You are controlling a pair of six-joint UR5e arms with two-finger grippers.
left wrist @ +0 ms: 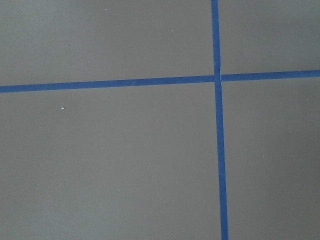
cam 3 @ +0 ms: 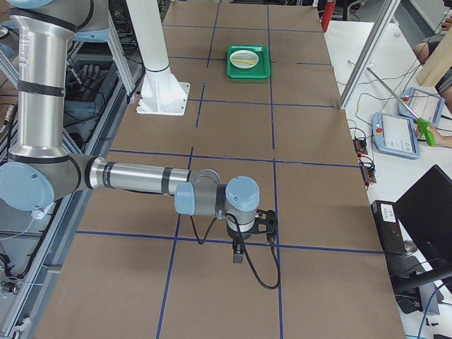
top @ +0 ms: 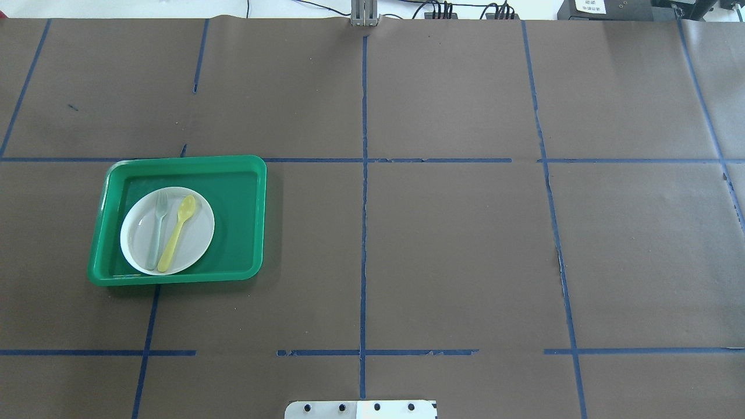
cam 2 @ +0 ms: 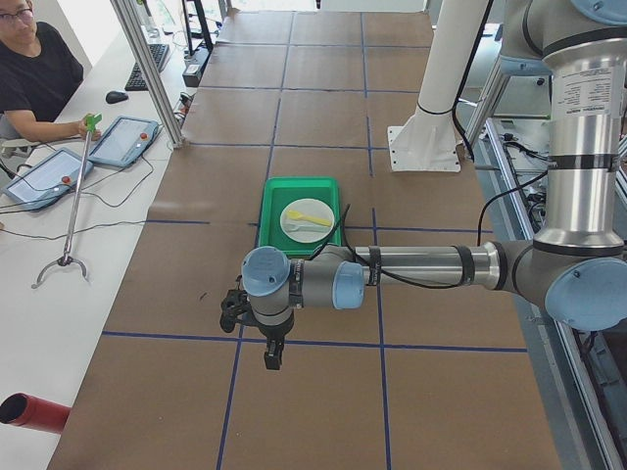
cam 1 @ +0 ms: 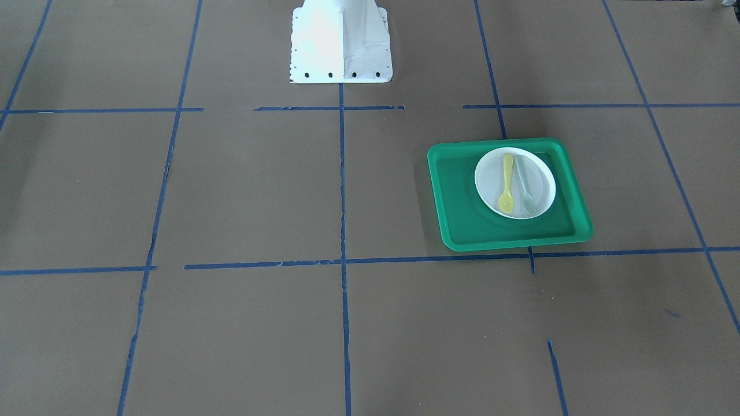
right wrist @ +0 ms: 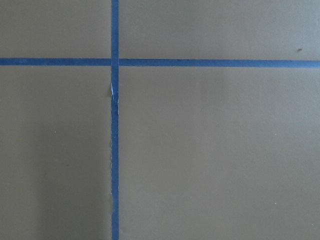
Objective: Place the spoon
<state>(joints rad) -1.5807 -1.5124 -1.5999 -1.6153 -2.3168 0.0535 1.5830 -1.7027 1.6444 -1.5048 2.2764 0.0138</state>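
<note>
We begin at the left fingers [cam 2: 232, 311], which hang over the tabletop [top: 454, 244] well apart from the green tray [top: 236, 192], out past its left edge. They show only in the side view, so we cannot tell whether they are spread or closed. Inside the tray, toward its left half, sits a white plate [top: 198, 233]. On the plate we see a pale fork [top: 157, 233] and, just right of it, the spoon [top: 176, 231]. The spoon lies flat with its bowl pointing away from the robot (the fork's tines point the same way). Right of the tray, blue tape lines [top: 364, 233] cross the brown surface. Far right of the tray hover the right fingers [cam 3: 268, 220], and here too we cannot tell their state.
</note>
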